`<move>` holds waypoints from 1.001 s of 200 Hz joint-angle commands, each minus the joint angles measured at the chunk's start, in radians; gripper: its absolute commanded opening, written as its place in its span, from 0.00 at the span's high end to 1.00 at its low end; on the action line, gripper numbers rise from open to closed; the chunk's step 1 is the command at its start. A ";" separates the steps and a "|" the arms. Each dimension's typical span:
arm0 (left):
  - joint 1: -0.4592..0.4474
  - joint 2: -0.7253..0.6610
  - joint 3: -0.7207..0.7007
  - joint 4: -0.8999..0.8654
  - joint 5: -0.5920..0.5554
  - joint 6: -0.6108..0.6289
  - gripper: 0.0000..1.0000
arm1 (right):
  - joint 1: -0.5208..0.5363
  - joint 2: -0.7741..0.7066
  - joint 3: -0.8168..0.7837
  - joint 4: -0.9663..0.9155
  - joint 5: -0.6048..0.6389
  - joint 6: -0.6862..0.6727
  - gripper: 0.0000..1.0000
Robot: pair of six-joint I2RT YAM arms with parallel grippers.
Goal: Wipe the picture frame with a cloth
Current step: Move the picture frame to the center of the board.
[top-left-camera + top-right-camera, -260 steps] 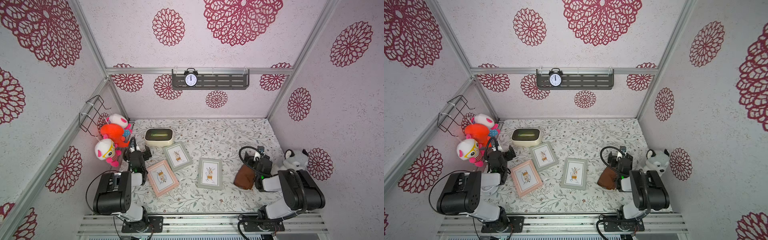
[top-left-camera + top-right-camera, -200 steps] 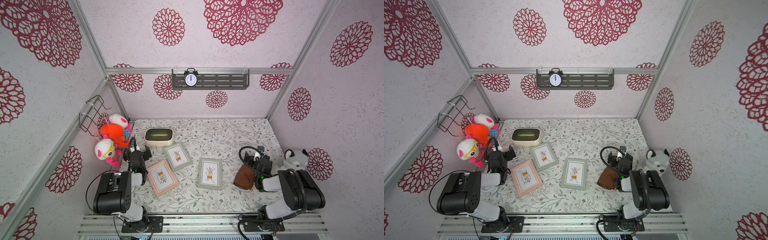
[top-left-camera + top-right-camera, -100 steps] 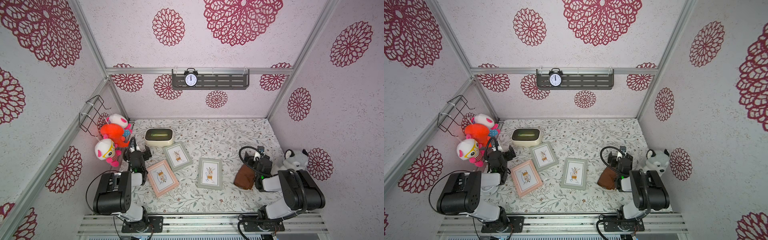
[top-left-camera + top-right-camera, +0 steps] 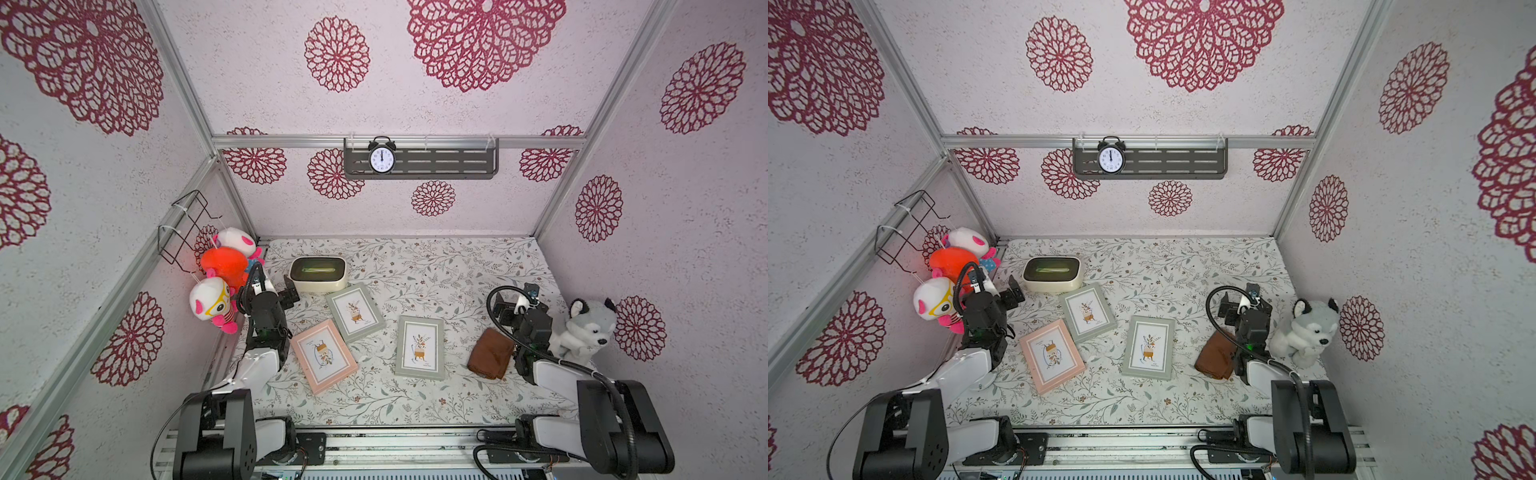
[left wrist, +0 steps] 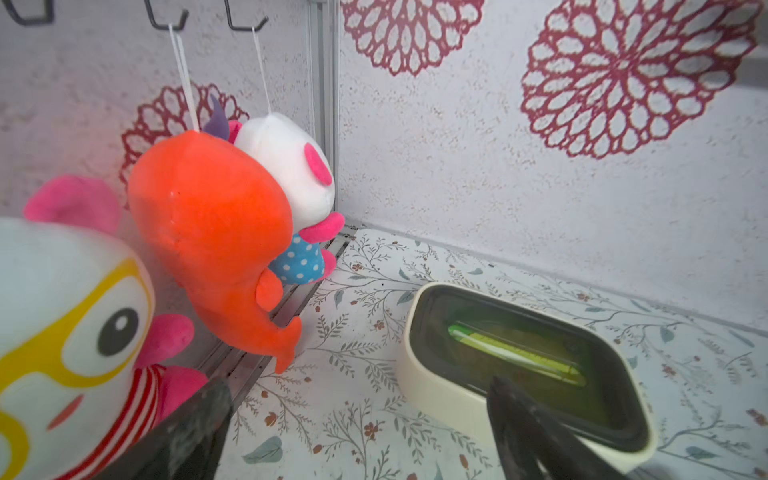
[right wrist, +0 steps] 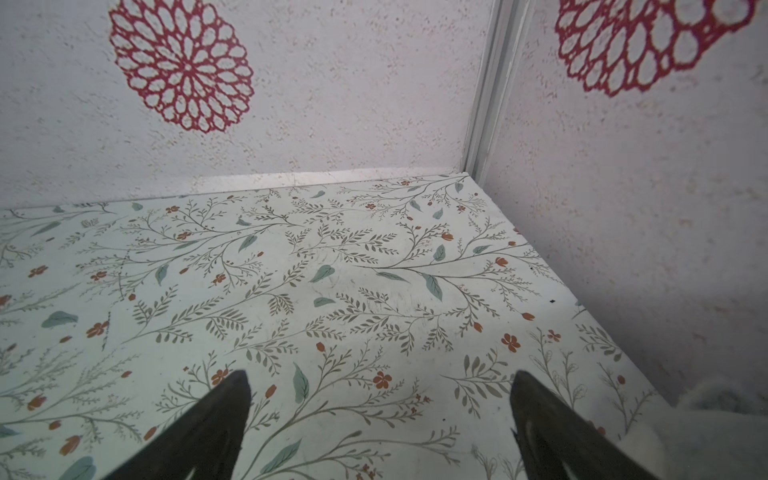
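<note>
fingers [image 5: 195,432] of the left gripper [image 5: 359,384] and right gripper [image 6: 380,378] are standing spread wide, grasping nothing, while the brown cloth [image 4: 490,353] is lying between the right arm [image 4: 536,328] and a grey picture frame [image 4: 419,347].

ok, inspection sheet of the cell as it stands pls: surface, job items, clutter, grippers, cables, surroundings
Surface: floral tabletop, no spill seen.
Job's things: brown cloth lies bunched beside the right arm, unheld. The pink frame, rear grey-green frame and centre grey-green frame lie flat, face up.
Clutter: cream box with a dark lid at back left; husky plush by the right wall; hanging plush toys on the left wall.
Grippers: left gripper open, empty, pointing at the cream box; right gripper open, empty, over bare tabletop.
Cables: left wrist cable and right wrist cable are looped, clear of the frames.
Surroundings: alarm clock on a grey shelf on the back wall; wire rack on the left wall.
</note>
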 commanded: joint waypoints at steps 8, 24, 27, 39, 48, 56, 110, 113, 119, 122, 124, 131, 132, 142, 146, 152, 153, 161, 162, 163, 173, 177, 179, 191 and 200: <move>-0.049 -0.101 0.135 -0.387 0.009 -0.191 0.02 | 0.008 -0.112 0.136 -0.382 0.034 0.175 0.01; -0.063 -0.126 0.219 -0.559 0.078 -0.297 0.02 | 0.008 -0.149 0.216 -0.556 0.012 0.248 0.01; -0.064 -0.127 0.233 -0.590 0.090 -0.315 0.02 | 0.008 -0.152 0.230 -0.591 0.010 0.263 0.01; -0.068 -0.123 0.290 -0.704 0.144 -0.383 0.02 | 0.008 -0.156 0.299 -0.731 0.003 0.346 0.01; -0.069 -0.112 0.329 -0.778 0.195 -0.418 0.02 | 0.008 -0.142 0.360 -0.838 -0.039 0.381 0.01; -0.069 -0.099 0.366 -0.847 0.247 -0.433 0.02 | 0.008 -0.121 0.405 -0.914 -0.104 0.391 0.01; -0.165 0.042 0.496 -1.118 0.421 -0.481 0.02 | 0.085 -0.028 0.458 -1.075 -0.389 0.491 0.01; -0.179 0.051 0.501 -1.127 0.426 -0.488 0.02 | 0.097 -0.026 0.454 -1.071 -0.395 0.499 0.01; -0.202 0.072 0.511 -1.141 0.434 -0.498 0.02 | 0.122 -0.021 0.448 -1.062 -0.403 0.516 0.01; -0.220 0.082 0.514 -1.144 0.438 -0.506 0.02 | 0.135 -0.017 0.444 -1.055 -0.404 0.524 0.01; -0.229 0.089 0.518 -1.145 0.441 -0.509 0.02 | 0.143 -0.013 0.442 -1.052 -0.405 0.530 0.01; -0.261 0.113 0.524 -1.146 0.454 -0.527 0.02 | 0.172 -0.001 0.433 -1.037 -0.411 0.549 0.01; -0.264 0.118 0.525 -1.145 0.457 -0.531 0.02 | 0.176 0.000 0.432 -1.035 -0.412 0.551 0.01; -0.323 0.152 0.529 -1.134 0.473 -0.555 0.02 | 0.212 0.022 0.420 -1.012 -0.415 0.574 0.01; -0.344 0.168 0.532 -1.127 0.482 -0.563 0.01 | 0.224 0.032 0.417 -1.005 -0.415 0.584 0.01; -0.371 0.190 0.537 -1.124 0.485 -0.581 0.00 | 0.238 0.049 0.413 -0.994 -0.415 0.599 0.01; -0.376 0.194 0.538 -1.124 0.486 -0.583 0.00 | 0.240 0.050 0.412 -0.993 -0.414 0.601 0.01; -0.412 0.221 0.543 -1.112 0.491 -0.603 0.01 | 0.255 0.075 0.407 -0.980 -0.417 0.620 0.02; -0.416 0.224 0.544 -1.109 0.492 -0.604 0.01 | 0.255 0.078 0.407 -0.978 -0.417 0.623 0.02; -0.418 0.227 0.544 -1.106 0.493 -0.607 0.01 | 0.256 0.081 0.406 -0.976 -0.418 0.625 0.02; -0.460 0.258 0.538 -1.072 0.511 -0.637 0.02 | 0.267 0.108 0.397 -0.957 -0.423 0.644 0.04; -0.473 0.270 0.536 -1.055 0.523 -0.648 0.02 | 0.271 0.118 0.395 -0.948 -0.427 0.650 0.05; -0.481 0.277 0.535 -1.045 0.530 -0.655 0.03 | 0.274 0.124 0.394 -0.944 -0.429 0.653 0.05; -0.518 0.321 0.524 -0.985 0.583 -0.685 0.10 | 0.281 0.158 0.392 -0.924 -0.444 0.668 0.09; -0.542 0.359 0.526 -0.964 0.615 -0.702 0.15 | 0.288 0.185 0.398 -0.921 -0.457 0.669 0.12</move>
